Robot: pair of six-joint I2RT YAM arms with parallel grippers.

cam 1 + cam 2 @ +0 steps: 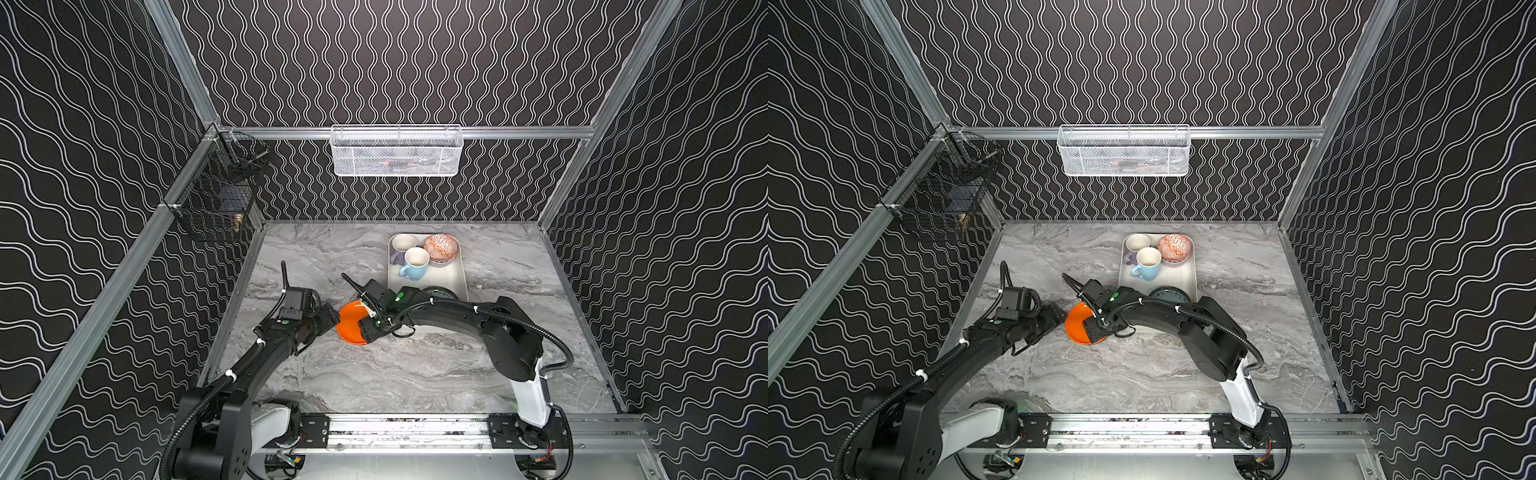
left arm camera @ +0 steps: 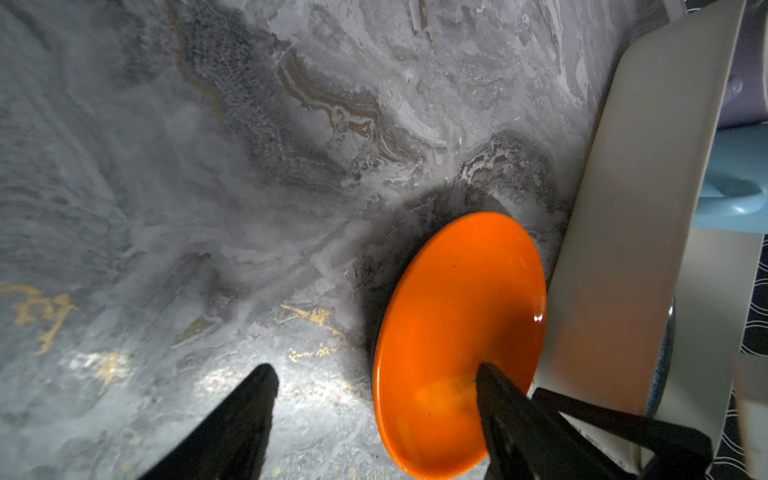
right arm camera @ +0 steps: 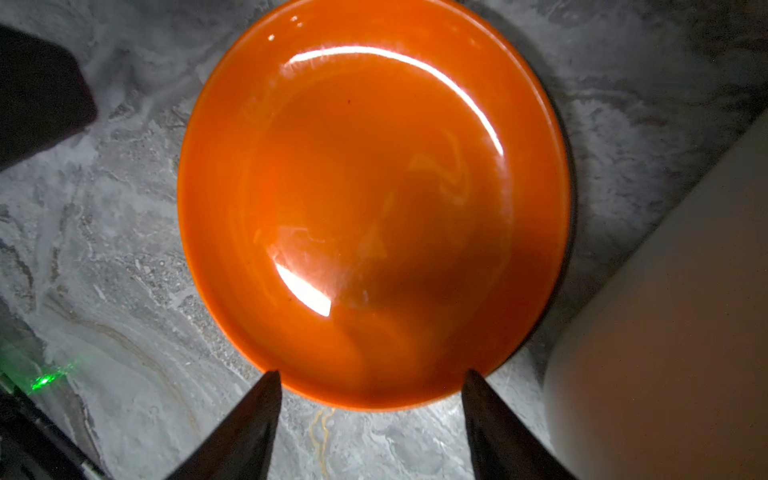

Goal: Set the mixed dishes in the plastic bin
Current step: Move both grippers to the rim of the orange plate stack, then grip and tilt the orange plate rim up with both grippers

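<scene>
Orange plate [image 3: 374,199] lies flat beside the bin [image 2: 623,249]; left gripper [image 2: 374,366] and right gripper [image 3: 370,373], both spread, flank its rim, seemingly to lift it.

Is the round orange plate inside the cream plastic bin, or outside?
Outside: the orange plate sits on the marble tabletop, beside the cream bin.

Plate [image 1: 350,328] on table [image 1: 374,374], just left of bin [image 1: 451,279] near end; mugs [image 1: 415,262], bowl [image 1: 440,248] in bin, far end.
</scene>
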